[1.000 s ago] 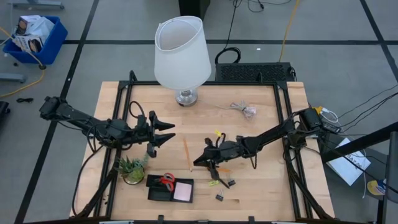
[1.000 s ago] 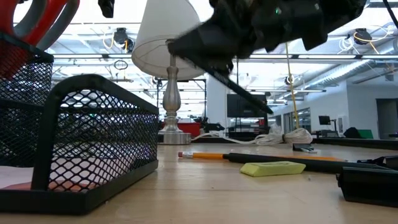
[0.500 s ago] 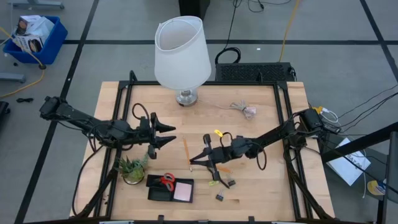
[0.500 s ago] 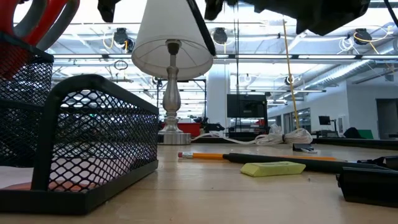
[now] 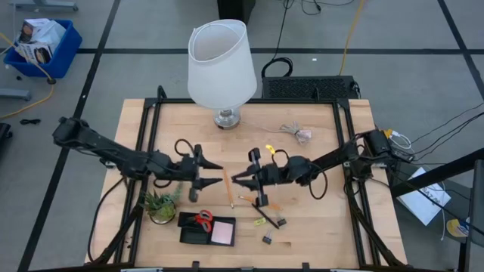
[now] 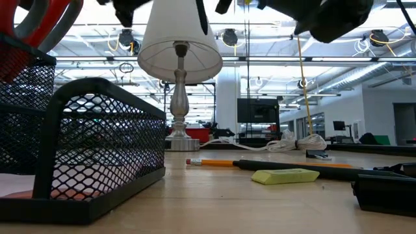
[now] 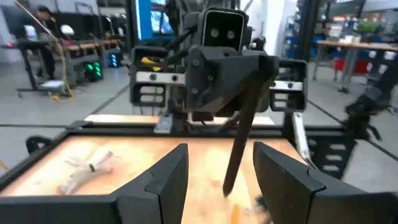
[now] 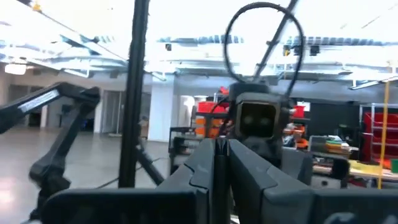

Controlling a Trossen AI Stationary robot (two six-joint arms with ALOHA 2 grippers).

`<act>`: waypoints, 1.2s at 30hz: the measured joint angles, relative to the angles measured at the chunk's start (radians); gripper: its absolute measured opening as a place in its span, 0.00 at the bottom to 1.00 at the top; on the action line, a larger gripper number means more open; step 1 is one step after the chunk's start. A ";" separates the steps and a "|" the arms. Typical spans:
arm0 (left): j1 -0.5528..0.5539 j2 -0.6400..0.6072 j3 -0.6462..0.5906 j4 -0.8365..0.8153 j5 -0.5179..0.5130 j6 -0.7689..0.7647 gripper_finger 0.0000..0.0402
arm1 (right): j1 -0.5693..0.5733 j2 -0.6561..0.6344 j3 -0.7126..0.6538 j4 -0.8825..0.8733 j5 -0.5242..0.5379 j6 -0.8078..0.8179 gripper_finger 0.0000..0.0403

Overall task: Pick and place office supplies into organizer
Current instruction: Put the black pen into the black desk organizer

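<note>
My right gripper is shut on a dark pen, held above the middle of the table. My left gripper faces it from the table's left, open. In the left wrist view its fingers stand on either side of the pen, a little short of it and not touching. The black mesh organizer sits at the near edge with red scissors and a pink pad in it. An orange pencil, a yellow eraser and binder clips lie on the table. My right gripper holds the dark pen between its shut fingers, which come level from the table's right and lie across it. The gripper's own body hides the exact spot. The lower part of the pen hangs below the fingers, near upright and slightly tilted, clear of the table.
A white-shaded lamp stands at the far edge. A small potted plant sits left of the organizer. A pale cable bundle lies at the far right. Another dark pen lies on the table by the eraser.
My right gripper has risen and tipped its fingers upward, carrying the pen from a slant near the table to a near-upright hang. My left gripper has moved down and toward the table's right, closing in on the pen, and has rolled a little.
</note>
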 joint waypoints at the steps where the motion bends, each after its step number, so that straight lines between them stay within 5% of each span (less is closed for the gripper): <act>1: 0.004 0.020 0.000 0.040 0.002 0.012 0.46 | -0.008 0.000 0.000 0.000 0.000 0.008 0.07; 15: 0.052 0.139 0.001 0.221 -0.047 -0.041 0.46 | -0.045 0.000 0.000 0.045 -0.029 0.083 0.06; 27: 0.077 0.246 0.073 0.232 0.080 -0.077 0.46 | -0.054 0.000 0.001 0.045 -0.027 0.085 0.06; 36: 0.080 0.309 0.124 0.233 0.075 -0.080 0.46 | -0.054 0.000 0.001 0.034 -0.029 0.094 0.06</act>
